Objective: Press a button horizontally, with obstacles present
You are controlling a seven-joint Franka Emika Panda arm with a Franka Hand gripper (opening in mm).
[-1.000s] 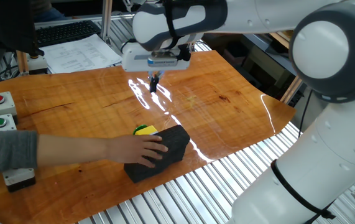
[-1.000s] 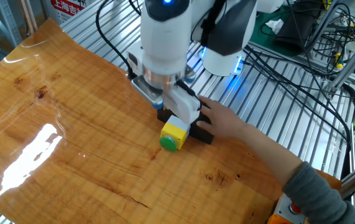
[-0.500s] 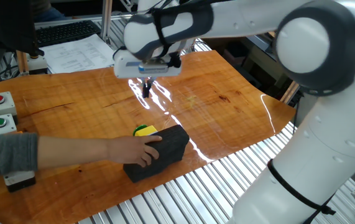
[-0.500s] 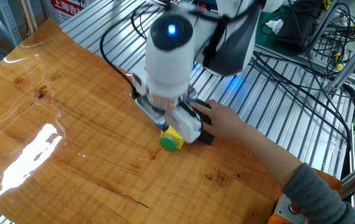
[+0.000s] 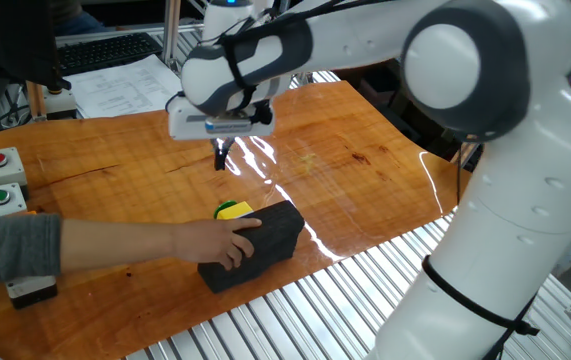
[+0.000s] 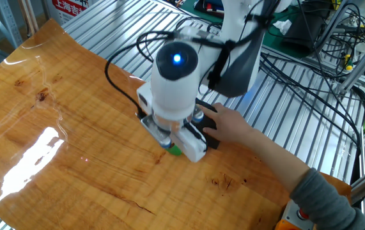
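Nearest the camera in one fixed view, a person's hand [image 5: 227,241] rests on the black block [image 5: 258,245], which lies close to the worktop's [image 5: 365,190] near edge where the wood gives way to ribbed metal rails. Tucked against the block's far-left corner sits the button [image 5: 232,210], its yellow body and a sliver of green showing; in the other fixed view only a bit of green peeks out below the arm's wrist [image 6: 174,149], so its facing is hard to read there. Beyond the button, the end effector [image 5: 221,157] hangs above the bare wood, apart from both button and block; its fingers are too small and dark to tell whether they are spread or pressed together. The step in hand looks like the approach: to do it well, the tool should drop to the button's height while out over the open wood, line up with the green face, then travel level into it, so that the push goes along the worktop and not downward. The block and the hand close off the near side, so the free room lies on the far and left stretches of wood; a path from there avoids brushing the foam or the person's fingers.
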